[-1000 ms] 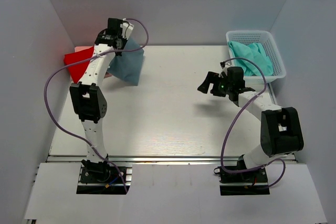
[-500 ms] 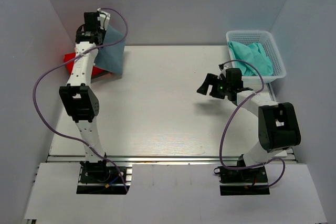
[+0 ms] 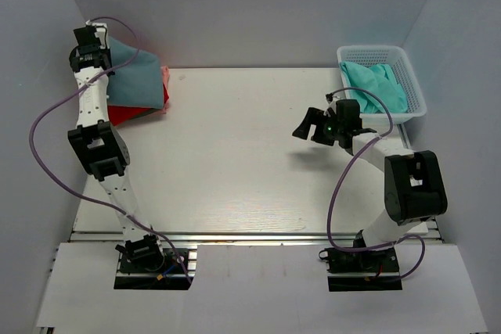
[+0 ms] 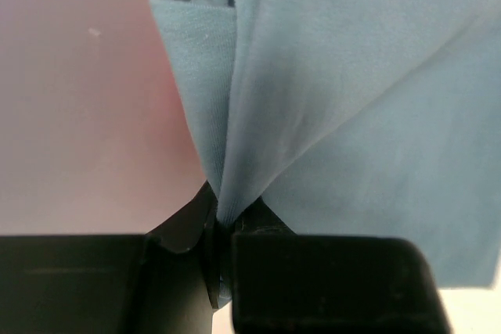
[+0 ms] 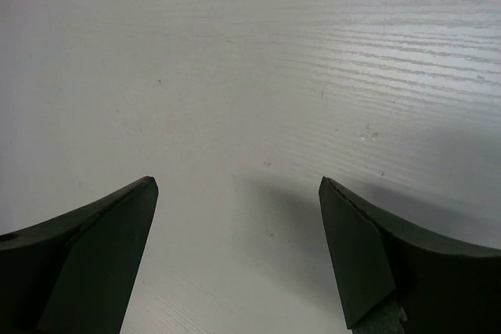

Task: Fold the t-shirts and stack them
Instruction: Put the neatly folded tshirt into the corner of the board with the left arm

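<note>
A dusty blue-grey t-shirt (image 3: pixel 137 80) hangs folded from my left gripper (image 3: pixel 88 44) at the table's far left corner, draping over a red t-shirt (image 3: pixel 129 113) with a pink t-shirt (image 3: pixel 165 84) edge beside it. The left wrist view shows the blue-grey t-shirt (image 4: pixel 352 115) pinched in the shut left gripper (image 4: pixel 221 220), its collar fold at the top. A teal t-shirt (image 3: pixel 376 84) lies in the basket. My right gripper (image 3: pixel 309 124) hovers open over bare table at mid-right; the right wrist view shows the right gripper (image 5: pixel 239 193) with nothing between its fingers (image 5: pixel 94 248).
A white mesh basket (image 3: pixel 411 68) stands at the back right corner. Grey walls close in on the left, back and right; the left gripper is close to the left wall. White wood-grain table (image 3: pixel 250 170) lies between the arms.
My left arm has swung left and back toward the corner, carrying the blue-grey t-shirt over the red and pink ones. The right arm has barely moved.
</note>
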{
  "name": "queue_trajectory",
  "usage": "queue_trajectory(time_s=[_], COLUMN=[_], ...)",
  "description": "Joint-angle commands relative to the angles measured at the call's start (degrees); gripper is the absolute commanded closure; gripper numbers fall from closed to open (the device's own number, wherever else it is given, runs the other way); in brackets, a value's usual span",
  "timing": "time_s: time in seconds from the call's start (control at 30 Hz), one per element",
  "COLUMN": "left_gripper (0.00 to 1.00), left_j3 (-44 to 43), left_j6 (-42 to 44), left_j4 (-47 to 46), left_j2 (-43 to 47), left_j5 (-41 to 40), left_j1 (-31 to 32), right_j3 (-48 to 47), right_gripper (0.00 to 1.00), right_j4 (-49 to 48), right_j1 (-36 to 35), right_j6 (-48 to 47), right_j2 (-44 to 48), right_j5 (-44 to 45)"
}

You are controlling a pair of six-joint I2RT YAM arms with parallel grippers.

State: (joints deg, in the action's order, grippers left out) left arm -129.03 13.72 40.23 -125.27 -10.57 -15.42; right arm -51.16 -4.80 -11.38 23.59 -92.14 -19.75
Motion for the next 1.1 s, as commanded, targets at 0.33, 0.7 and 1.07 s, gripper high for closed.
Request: queue_trajectory(time_s=[0.33, 0.7, 1.07], left_gripper=[0.1, 0.0, 0.0], left_j3=[-2.9, -3.9, -5.0], left_j6=[-6.0, -8.4, -12.0], left_j4=[-2.3, -7.3, -10.1], left_j2=[-8.2, -3.5, 0.0], left_j5=[3.7, 11.4, 14.0], left_j1=[-2.8, -1.1, -0.6], right_j3=[-4.9, -5.2, -5.0], right_gripper=[0.12, 0.12, 0.1], right_j4=[-0.2, -1.4, -2.6], right_j1=[-0.2, -0.5, -0.6], right_j6=[-0.8, -1.5, -2.1], right_j2=[-1.7, -3.0, -2.8], right_j5=[-1.8, -5.2, -6.1])
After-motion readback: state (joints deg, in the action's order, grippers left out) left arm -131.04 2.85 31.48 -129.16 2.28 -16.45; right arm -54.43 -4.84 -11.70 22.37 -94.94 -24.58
